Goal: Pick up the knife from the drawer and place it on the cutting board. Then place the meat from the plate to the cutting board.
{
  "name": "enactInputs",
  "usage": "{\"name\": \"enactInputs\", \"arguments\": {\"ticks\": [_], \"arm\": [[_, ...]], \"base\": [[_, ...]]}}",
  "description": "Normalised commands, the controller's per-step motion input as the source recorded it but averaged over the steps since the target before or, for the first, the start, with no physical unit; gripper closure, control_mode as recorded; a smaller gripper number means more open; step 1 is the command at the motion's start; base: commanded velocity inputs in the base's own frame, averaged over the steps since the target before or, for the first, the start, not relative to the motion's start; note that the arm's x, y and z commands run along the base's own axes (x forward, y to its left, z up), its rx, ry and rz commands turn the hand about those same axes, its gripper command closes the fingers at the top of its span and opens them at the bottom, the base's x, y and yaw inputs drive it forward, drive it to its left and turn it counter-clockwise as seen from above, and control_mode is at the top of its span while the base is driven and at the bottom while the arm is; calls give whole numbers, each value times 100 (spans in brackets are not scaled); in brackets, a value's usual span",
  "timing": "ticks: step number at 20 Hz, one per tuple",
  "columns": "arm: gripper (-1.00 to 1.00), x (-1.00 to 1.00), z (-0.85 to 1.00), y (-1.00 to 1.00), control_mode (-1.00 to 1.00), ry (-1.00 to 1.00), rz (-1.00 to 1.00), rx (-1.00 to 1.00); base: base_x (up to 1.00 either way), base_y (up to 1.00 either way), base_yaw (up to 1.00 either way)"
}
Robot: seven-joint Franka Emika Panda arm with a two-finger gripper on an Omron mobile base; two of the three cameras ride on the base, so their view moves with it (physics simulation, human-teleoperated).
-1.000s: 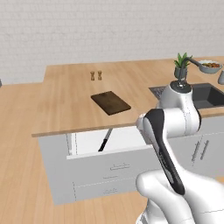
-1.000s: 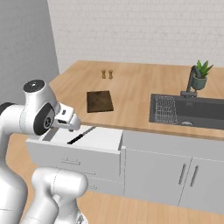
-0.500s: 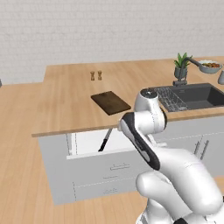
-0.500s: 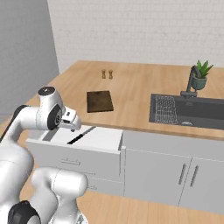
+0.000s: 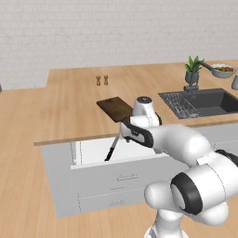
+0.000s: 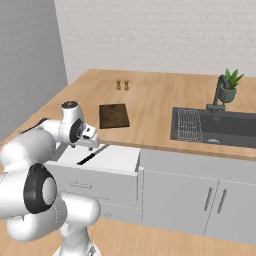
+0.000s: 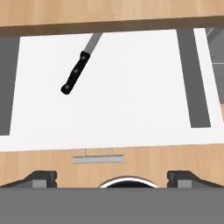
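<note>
Setting: wood-topped kitchen counter (image 5: 69, 107) before a pale brick wall, with a dark sink (image 6: 220, 127) and a potted plant (image 6: 229, 86) seen at about 2 o'clock of the board in the right base view.
Drawer: the drawer (image 7: 131, 96) is pulled out below the counter edge, flat white lining exposed — judged to be open so the knife can be reached from above; its small bar handle (image 7: 97, 159) is seen on the front panel at 6 o'clock in the hand view.
Knife: the knife (image 7: 75, 74) lies flat and slanted on the lining, black handle toward 7 o'clock, the narrow grey blade running toward 1 o'clock until it is hidden under the counter lip.
Gripper: the gripper (image 7: 111, 177) is held above the drawer front, jaws spread wide, nothing between them; the knife is well apart from the fingertips, at about 11 o'clock.
Cutting board: the cutting board (image 5: 115, 108) — thin, dark brown, round-cornered — rests bare on the counter just behind the drawer.
Step judged: approach to the handle; nothing yet placed.
</note>
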Motion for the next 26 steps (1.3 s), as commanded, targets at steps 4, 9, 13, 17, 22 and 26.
{"name": "enactInputs", "arguments": {"ticks": [4,9,13,17,22,26], "arm": [[-100,25,-50,0,-100,0,2,0],[-100,29,-44,0,-100,0,1,0],[-100,20,-35,0,-100,1,1,0],[-100,6,-42,0,-100,1,1,0],[-100,13,-36,0,-100,0,1,0],[-100,2,-20,0,-100,8,0,0]], "base": [[0,0,0],[0,0,0],[0,0,0],[0,0,0],[0,0,0],[0,0,0]]}}
